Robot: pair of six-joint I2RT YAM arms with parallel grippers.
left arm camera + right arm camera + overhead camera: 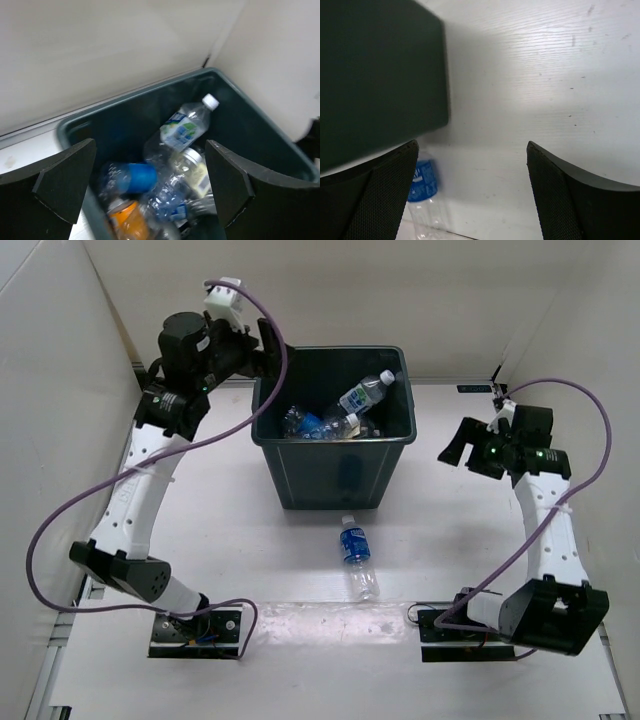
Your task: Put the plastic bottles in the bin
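Left gripper (pixel 150 180) hangs over the far-left corner of the bin (pixel 330 475), jaws spread wide with nothing between them — released. Inside the bin sits a heap of bottles (pixel 330 420). A white-capped bottle (pixel 186 125) leans toward the far-right wall, cap up. A blue-labelled bottle (pixel 131 177) and an orange-labelled bottle (pixel 127 222) lie lower down, with clear ones tangled beside them. A lone bottle (pixel 356 558) with a blue label lies on the table (pixel 250 560) just in front of the bin, outside it. Right gripper (pixel 462 448) is right of the bin and apart from it, jaws wide, empty — its wrist view shows the bin wall and the lone bottle at lower left.
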